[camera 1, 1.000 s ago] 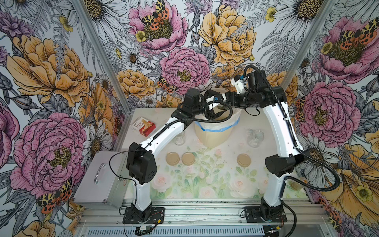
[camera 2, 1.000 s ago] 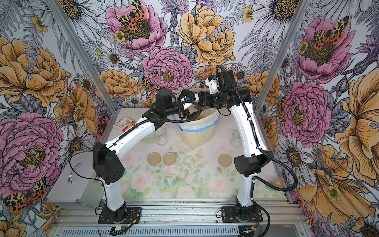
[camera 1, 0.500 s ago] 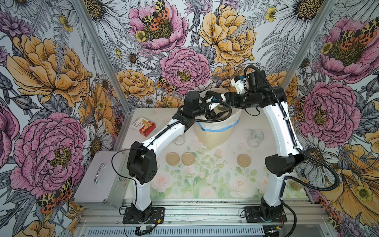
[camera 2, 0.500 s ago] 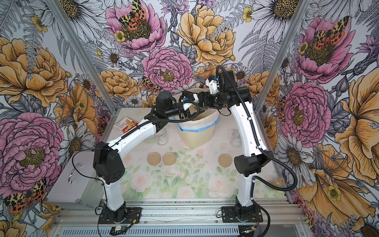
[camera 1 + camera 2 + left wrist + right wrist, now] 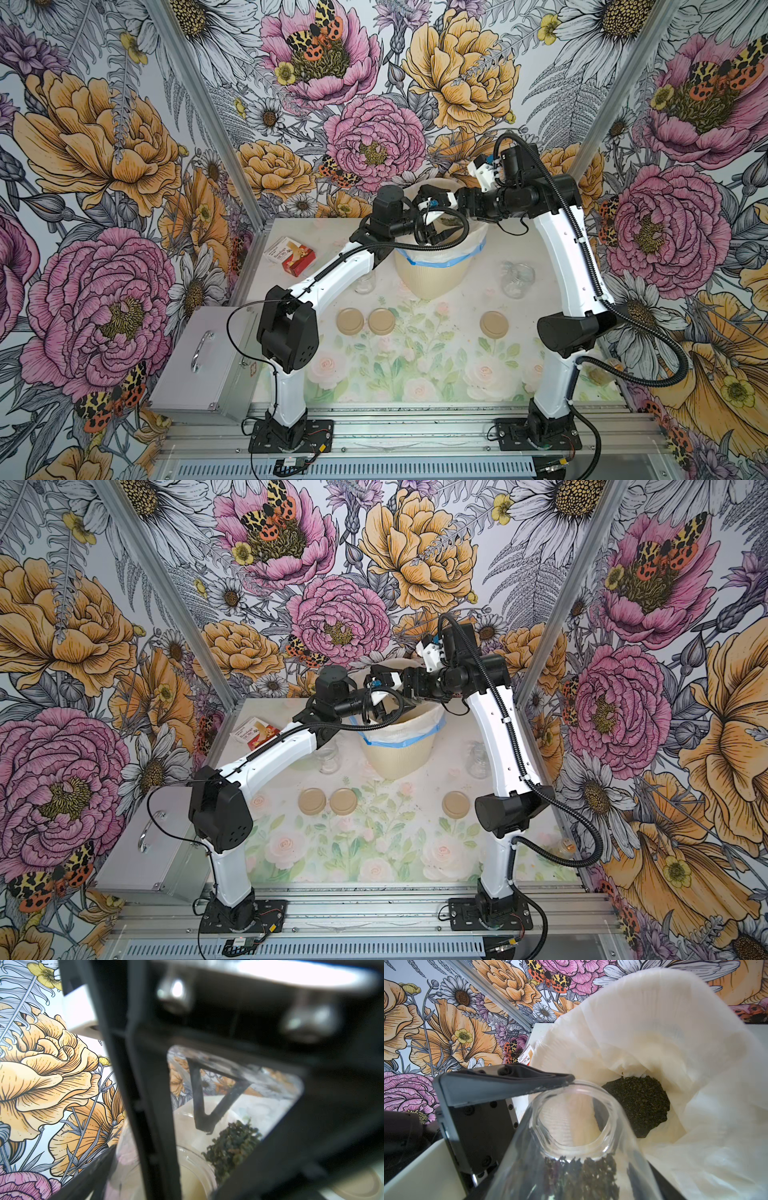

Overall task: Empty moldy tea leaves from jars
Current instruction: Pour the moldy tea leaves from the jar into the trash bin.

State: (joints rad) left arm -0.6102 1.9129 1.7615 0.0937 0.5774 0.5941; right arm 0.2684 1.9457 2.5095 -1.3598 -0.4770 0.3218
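The right claw [image 5: 566, 1184] grips a tipped jar [image 5: 533, 1147] over the bin [image 5: 432, 274]. The left claw [image 5: 436, 230] touches its rim, and I cannot tell its grip. Only wrist views show tea leaves [image 5: 639, 1103].

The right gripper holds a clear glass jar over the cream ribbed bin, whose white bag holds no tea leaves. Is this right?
No: the white bag holds a dark heap of tea leaves, as the right wrist view shows. The rest stands.
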